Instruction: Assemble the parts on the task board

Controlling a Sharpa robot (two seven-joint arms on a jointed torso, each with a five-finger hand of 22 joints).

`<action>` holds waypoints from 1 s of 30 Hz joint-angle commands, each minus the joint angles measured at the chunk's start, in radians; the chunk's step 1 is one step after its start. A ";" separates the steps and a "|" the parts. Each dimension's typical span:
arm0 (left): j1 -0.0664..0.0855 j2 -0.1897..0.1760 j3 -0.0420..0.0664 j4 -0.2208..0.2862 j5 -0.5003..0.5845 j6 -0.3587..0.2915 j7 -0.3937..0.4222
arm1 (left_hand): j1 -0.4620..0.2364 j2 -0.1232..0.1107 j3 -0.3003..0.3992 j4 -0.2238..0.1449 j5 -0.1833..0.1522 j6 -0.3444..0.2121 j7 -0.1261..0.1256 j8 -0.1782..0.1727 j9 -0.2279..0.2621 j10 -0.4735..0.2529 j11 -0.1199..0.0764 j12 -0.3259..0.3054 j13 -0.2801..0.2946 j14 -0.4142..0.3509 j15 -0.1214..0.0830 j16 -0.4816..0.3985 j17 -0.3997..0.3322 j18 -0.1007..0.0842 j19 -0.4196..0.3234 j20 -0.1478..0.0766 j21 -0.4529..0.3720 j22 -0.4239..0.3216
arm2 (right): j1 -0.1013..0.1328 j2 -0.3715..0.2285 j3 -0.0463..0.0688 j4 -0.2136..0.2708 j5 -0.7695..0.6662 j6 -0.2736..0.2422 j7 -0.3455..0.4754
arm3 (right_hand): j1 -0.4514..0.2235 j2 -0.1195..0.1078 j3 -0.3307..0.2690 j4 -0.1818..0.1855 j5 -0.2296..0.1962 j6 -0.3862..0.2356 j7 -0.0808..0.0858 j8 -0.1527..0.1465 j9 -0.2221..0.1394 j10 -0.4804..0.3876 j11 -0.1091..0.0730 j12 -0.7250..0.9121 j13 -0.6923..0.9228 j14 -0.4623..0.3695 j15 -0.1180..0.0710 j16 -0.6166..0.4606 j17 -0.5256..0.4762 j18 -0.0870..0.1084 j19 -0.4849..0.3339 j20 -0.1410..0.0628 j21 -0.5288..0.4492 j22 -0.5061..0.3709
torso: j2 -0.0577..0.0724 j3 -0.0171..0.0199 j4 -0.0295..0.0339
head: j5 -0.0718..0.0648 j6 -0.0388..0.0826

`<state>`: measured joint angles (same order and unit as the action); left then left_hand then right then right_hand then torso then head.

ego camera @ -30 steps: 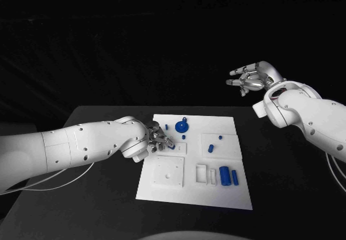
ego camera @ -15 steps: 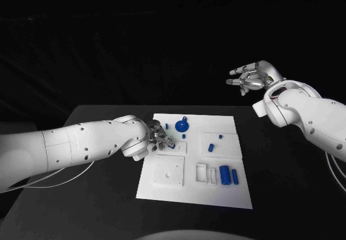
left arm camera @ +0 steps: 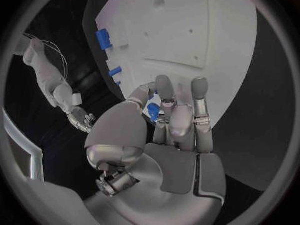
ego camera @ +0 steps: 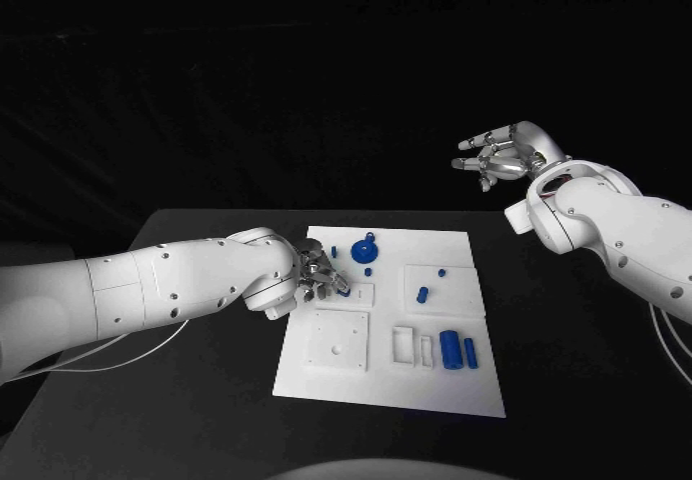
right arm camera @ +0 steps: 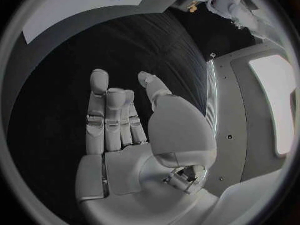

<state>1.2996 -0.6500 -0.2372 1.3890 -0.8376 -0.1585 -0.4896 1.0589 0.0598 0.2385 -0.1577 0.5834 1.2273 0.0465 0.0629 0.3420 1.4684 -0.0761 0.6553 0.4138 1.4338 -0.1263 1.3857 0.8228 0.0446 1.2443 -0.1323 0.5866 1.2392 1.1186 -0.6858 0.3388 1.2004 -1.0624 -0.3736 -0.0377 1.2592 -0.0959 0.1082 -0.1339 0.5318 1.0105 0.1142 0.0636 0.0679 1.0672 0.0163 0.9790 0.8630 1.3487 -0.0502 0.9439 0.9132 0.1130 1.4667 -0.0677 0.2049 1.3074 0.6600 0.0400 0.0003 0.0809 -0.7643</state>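
I have the left hand [ego camera: 320,277] low over the task board [ego camera: 389,385] at its middle-left small slotted plate, fingers pressed together pinching a small blue part [left arm camera: 152,111], so the seat lies straight beneath it, while my right hand [ego camera: 495,157] hangs spread and empty, well beyond the board's far-right corner.

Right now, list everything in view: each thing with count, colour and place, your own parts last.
Table: one, black, under everything.
Task board: one, white, middle of the table.
Round part: one, blue, far end of the board.
Long parts: two, blue, side by side at the board's near right.
Small parts: several, blue, scattered over the board's far half.
Pinched part: one, blue, between the left hand's fingers.
Left hand: silver, at the board's left edge, holding that part.
Right hand: silver, raised beyond the table's far right, fingers apart, holding nothing.
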 commanded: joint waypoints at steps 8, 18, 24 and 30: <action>-0.008 0.010 -0.006 0.004 0.007 0.086 -0.012 | -0.012 0.014 0.005 -0.004 0.003 0.187 -0.096 0.005 0.436 0.046 -0.012 0.007 0.005 0.003 -0.008 0.008 0.012 -0.002 0.012 0.000 -0.014 0.014 | -0.002 0.003 0.000 -0.004 -0.003 0.017 0.004 | -0.010 -0.003 0.008 0.002 0.008 0.008 0.002 -0.001 -0.001 0.002 -0.006 0.002 -0.001 0.003 -0.006 -0.003 0.000 0.013 0.026 -0.007 -0.004 0.013 | 0.000 -0.0002 -0.0002 | 0.000 -0.003; -0.008 0.014 -0.006 -0.001 -0.001 0.083 -0.011 | -0.011 0.021 0.006 -0.012 -0.001 0.185 -0.096 0.006 0.439 0.046 -0.012 0.006 0.006 0.003 -0.008 0.007 0.013 -0.001 0.018 0.002 -0.033 0.035 | -0.004 0.005 0.000 -0.007 -0.002 0.019 0.004 | -0.013 -0.003 0.011 0.002 0.015 0.008 0.002 -0.001 -0.001 0.002 -0.006 0.002 -0.001 0.003 -0.006 -0.003 0.000 0.013 0.026 -0.007 -0.004 0.014 | 0.000 -0.0002 0.0000 | -0.001 -0.005; -0.008 0.022 -0.006 -0.013 -0.006 0.078 -0.009 | -0.008 0.025 0.007 -0.014 -0.002 0.183 -0.095 0.007 0.440 0.046 -0.012 0.005 0.004 0.003 -0.008 0.006 0.010 0.000 0.021 0.003 -0.039 0.041 | -0.007 0.007 0.000 -0.009 -0.002 0.019 0.005 | -0.014 -0.004 0.012 0.003 0.017 0.008 0.002 -0.001 -0.001 0.002 -0.006 0.002 -0.001 0.003 -0.006 -0.002 0.001 0.013 0.026 -0.007 -0.004 0.014 | 0.000 0.0002 -0.0004 | 0.000 -0.004; -0.008 0.030 -0.005 -0.024 -0.009 0.076 -0.008 | -0.006 0.028 0.008 -0.017 -0.003 0.182 -0.095 0.007 0.442 0.046 -0.012 0.006 0.001 0.003 -0.008 0.005 0.010 0.001 0.027 0.003 -0.051 0.054 | -0.010 0.010 0.000 -0.011 -0.002 0.021 0.005 | -0.016 -0.004 0.014 0.003 0.022 0.009 0.002 -0.001 -0.001 0.002 -0.006 0.002 0.000 0.003 -0.006 -0.002 0.001 0.013 0.026 -0.007 -0.004 0.014 | 0.001 0.0002 -0.0009 | 0.000 -0.004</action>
<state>1.2999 -0.6288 -0.2375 1.3653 -0.8439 -0.1118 -0.4940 1.0430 0.0696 0.2386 -0.1606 0.5837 1.2275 0.0466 0.0669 0.6593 1.4721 -0.0727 0.6600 0.4169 1.4346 -0.1254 1.3895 0.8339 0.0377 1.2623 -0.1284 0.5409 1.2891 1.1101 -0.6776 0.3388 1.1906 -1.0624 -0.3669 -0.0381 1.2554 -0.1000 0.1166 -0.1312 0.5499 1.0130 0.1168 0.0636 0.0680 1.0689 0.0179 0.9790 0.8632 1.3488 -0.0502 0.9439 0.9133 0.1083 1.4667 -0.0677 0.2049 1.3073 0.6601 0.0400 -0.0003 0.0804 -0.7681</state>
